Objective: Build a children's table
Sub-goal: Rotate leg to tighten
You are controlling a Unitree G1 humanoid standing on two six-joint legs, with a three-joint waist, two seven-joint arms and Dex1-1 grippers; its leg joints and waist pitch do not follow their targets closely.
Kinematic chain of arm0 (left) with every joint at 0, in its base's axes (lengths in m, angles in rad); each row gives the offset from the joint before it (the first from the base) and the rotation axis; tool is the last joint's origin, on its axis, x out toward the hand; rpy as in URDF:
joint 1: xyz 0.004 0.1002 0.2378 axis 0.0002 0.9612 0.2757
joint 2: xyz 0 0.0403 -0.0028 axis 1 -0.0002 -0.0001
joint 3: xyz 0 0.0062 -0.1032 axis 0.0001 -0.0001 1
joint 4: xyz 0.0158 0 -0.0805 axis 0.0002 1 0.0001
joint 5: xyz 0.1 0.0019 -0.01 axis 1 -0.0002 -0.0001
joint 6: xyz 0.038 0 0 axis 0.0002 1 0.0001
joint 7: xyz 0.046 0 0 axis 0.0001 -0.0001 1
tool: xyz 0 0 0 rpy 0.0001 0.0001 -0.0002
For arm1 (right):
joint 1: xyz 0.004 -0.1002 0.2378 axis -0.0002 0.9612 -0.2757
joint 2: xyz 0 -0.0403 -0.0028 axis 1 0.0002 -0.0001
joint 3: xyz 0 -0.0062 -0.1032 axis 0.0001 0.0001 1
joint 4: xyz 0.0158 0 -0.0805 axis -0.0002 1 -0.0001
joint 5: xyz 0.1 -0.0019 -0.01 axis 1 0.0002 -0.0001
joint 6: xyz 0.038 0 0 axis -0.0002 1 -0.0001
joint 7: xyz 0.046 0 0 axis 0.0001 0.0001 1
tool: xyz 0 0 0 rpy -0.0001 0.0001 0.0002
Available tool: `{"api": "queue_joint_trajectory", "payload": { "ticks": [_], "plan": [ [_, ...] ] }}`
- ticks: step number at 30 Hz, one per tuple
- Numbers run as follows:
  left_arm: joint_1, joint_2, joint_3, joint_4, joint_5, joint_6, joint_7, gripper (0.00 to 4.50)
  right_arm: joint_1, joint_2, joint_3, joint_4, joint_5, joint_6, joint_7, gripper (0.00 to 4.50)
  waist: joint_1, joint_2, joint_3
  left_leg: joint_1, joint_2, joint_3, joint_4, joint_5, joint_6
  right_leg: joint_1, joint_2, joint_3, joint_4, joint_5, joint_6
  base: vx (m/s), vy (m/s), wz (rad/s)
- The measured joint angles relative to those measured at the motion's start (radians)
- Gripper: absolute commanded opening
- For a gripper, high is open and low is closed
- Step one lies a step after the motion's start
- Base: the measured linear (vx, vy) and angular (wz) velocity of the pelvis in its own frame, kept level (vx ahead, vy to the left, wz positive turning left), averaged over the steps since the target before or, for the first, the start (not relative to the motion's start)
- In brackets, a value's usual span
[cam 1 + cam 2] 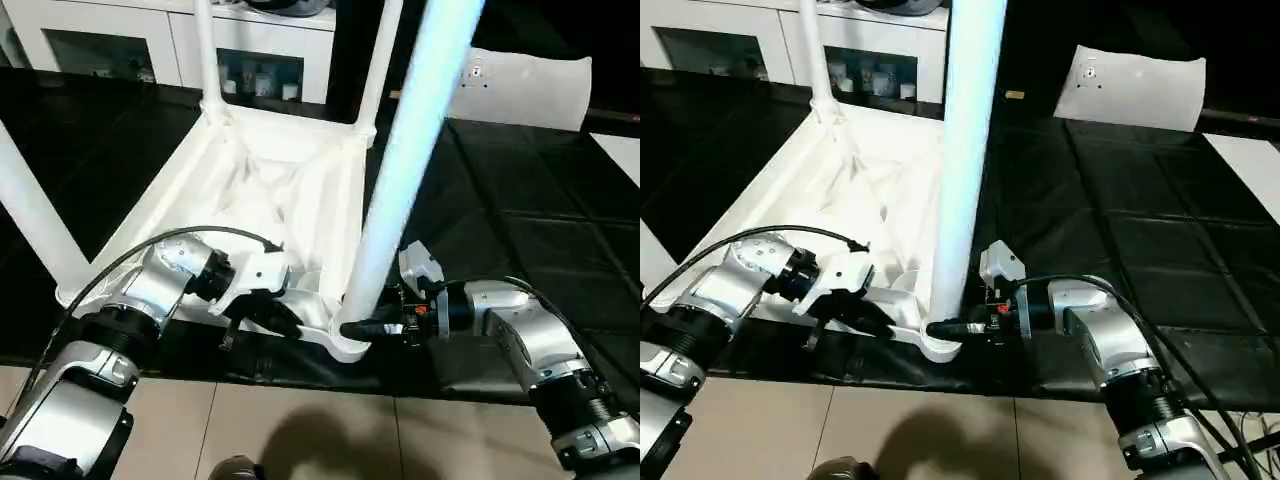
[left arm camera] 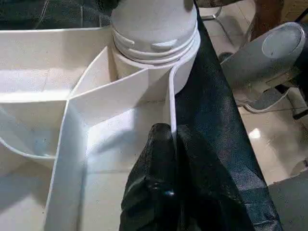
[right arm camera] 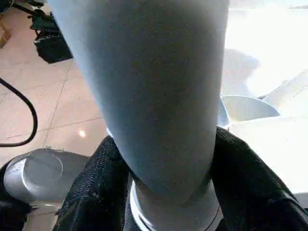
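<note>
On the black mat [image 1: 500, 200], the left tool [image 2: 171, 144] pinches the tabletop [image 1: 270, 180] rim while the right tool [image 3: 163, 192] clasps the near-corner leg [image 1: 400, 180] (probably being seated; twisting home seems next).

Left silver forearm reaches in from lower left, its black two-fingered left gripper [image 2: 173, 159] pinched shut on a thin white rim. Right silver forearm comes from lower right, wrist level, black two-fingered right gripper [image 3: 163, 192] with fingers [image 3: 96, 187] straddling a white round leg base.
</note>
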Motion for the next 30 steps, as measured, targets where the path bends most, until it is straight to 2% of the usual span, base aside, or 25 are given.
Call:
{"api": "queue_joint_trajectory", "payload": {
  "ticks": [3,7,10,11,14,19,21,23,26,27,30],
  "plan": [
    [0.001,-0.013,0.014,0.0,0.0,0.025,0.024,0.0,0.049,0.029,-0.028,-0.038,0.008,0.019,-0.055,2.06,0.004,0.0,0.0,0.002,0.0,0.0,0.0,0.0,0.0,0.002,0.0,0.0,0.0,0.0,0.0,0.0,0.0,0.0],
    [0.002,-0.02,0.03,0.01,0.015,0.058,0.086,0.0,0.075,0.085,-0.059,-0.056,-0.007,0.052,-0.186,2.04,-0.009,0.0,0.0,0.01,0.001,0.0,0.001,0.001,-0.002,0.007,0.0,0.001,0.001,0.001,-0.002,0.0,0.0,0.0],
    [-0.011,-0.04,0.054,0.048,0.047,0.091,0.191,0.0,0.077,0.183,-0.101,-0.044,-0.041,0.071,-0.388,2.04,-0.034,0.001,0.0,0.017,0.001,0.0,0.001,0.002,-0.003,0.005,-0.001,0.001,-0.001,-0.003,0.005,-0.042,0.007,-0.05],
    [-0.023,-0.064,0.064,0.077,0.061,0.11,0.249,0.0,0.063,0.222,-0.121,-0.021,-0.058,0.078,-0.478,2.04,-0.048,0.001,0.0,0.021,0.0,0.0,0.001,0.002,-0.003,0.006,-0.001,0.001,-0.002,-0.003,0.005,-0.063,0.015,-0.09],
    [-0.058,-0.127,0.084,0.139,0.076,0.156,0.404,0.0,0.005,0.322,-0.174,0.04,-0.114,0.1,-0.724,2.03,-0.081,0.003,0.001,0.021,-0.001,-0.009,0.001,0.002,-0.003,0.006,-0.002,-0.006,-0.015,-0.004,0.006,-0.061,0.039,-0.21],
    [-0.067,-0.175,0.108,0.168,0.082,0.187,0.522,0.0,-0.057,0.4,-0.202,0.107,-0.155,0.106,-0.926,2.02,-0.106,0.003,0.001,0.02,-0.003,-0.016,0.0,0.001,-0.003,0.004,-0.009,-0.019,-0.031,-0.003,0.005,-0.021,0.031,-0.14],
    [-0.071,-0.183,0.11,0.171,0.09,0.196,0.546,0.0,-0.071,0.42,-0.212,0.13,-0.165,0.092,-0.967,2.02,-0.111,0.004,0.001,0.021,-0.007,-0.015,0.0,0.001,-0.003,0.003,-0.014,-0.019,-0.031,-0.003,0.005,0.0,0.0,0.0],
    [-0.076,-0.188,0.111,0.177,0.093,0.197,0.556,0.0,-0.077,0.431,-0.222,0.141,-0.167,0.085,-0.984,2.69,-0.111,0.004,0.001,0.021,-0.009,-0.015,0.0,0.001,-0.003,0.002,-0.016,-0.019,-0.032,-0.003,0.005,0.0,0.0,0.0],
    [-0.081,-0.191,0.111,0.182,0.096,0.197,0.563,0.0,-0.083,0.449,-0.238,0.148,-0.167,0.083,-0.991,2.79,-0.111,0.003,0.002,0.02,-0.009,-0.013,-0.001,0.001,-0.003,0.001,-0.016,-0.018,-0.037,-0.002,0.003,0.0,0.0,0.0],
    [-0.081,-0.191,0.111,0.182,0.097,0.196,0.563,0.0,-0.082,0.449,-0.239,0.148,-0.167,0.079,-0.991,3.04,-0.111,0.003,0.002,0.02,-0.01,-0.012,-0.001,0.001,-0.003,0.0,-0.016,-0.017,-0.037,-0.001,0.002,0.0,0.0,0.0],
    [-0.082,-0.192,0.108,0.181,0.097,0.187,0.562,0.0,-0.063,0.433,-0.228,0.139,-0.167,0.048,-0.964,3.25,-0.107,0.003,0.002,0.018,-0.01,-0.01,-0.001,0.001,-0.002,-0.002,-0.016,-0.016,-0.037,0.0,0.001,0.0,0.0,0.0]
  ]
}}
